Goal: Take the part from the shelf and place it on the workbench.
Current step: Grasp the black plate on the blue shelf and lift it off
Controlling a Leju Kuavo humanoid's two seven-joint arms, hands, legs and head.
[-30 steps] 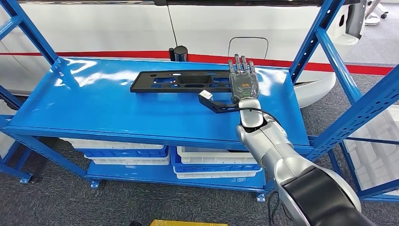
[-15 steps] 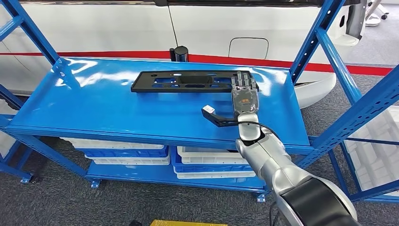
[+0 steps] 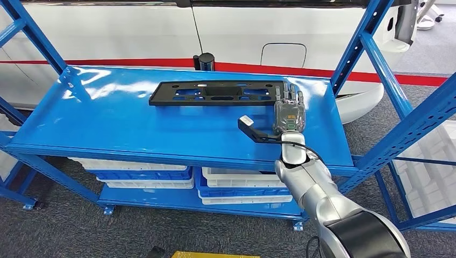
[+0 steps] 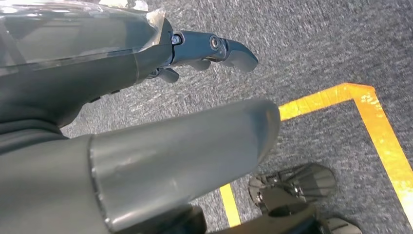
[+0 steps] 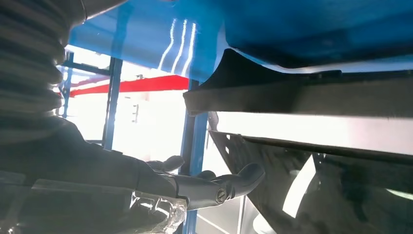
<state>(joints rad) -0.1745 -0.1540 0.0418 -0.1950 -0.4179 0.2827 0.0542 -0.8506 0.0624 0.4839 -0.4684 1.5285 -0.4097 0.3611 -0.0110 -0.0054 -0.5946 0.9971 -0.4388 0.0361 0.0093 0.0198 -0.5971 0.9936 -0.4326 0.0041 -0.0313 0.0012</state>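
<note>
Reaching over the front of the shelf [image 3: 107, 123], our right hand [image 3: 289, 114] sits flat, palm down, at the right end of the black part [image 3: 218, 92]. Its fingers [image 3: 291, 95] lie straight and close together, tips at or just over the part's right end; we cannot tell from the head view whether they touch it. The wrist camera sticks out sideways toward the robot's left, apart from the part. Nothing is held yet.

Our left hand [image 4: 204, 48] hangs low over grey carpet with a yellow floor line [image 4: 375, 126]; fingers loosely extended, holding nothing.

The part lies flat on the top shelf, toward the back, long side across the shelf, right of centre. It is a long, thin black plate with several cutouts.

Judgement on handling: likely moulded plastic, light, fairly stiff but apt to flex along its length if lifted from one end. The glossy painted shelf looks slick, so the plate may slide rather than lift. A thin plate lying flat gives little edge to get under; we judge the best hold is a pinch across the right short end, thumb under and fingers on top, or through a cutout.

Beyond the shelf, a small black cylinder [image 3: 204, 60] stands at the back edge, with a white vehicle body [image 3: 161, 32] behind.
</note>
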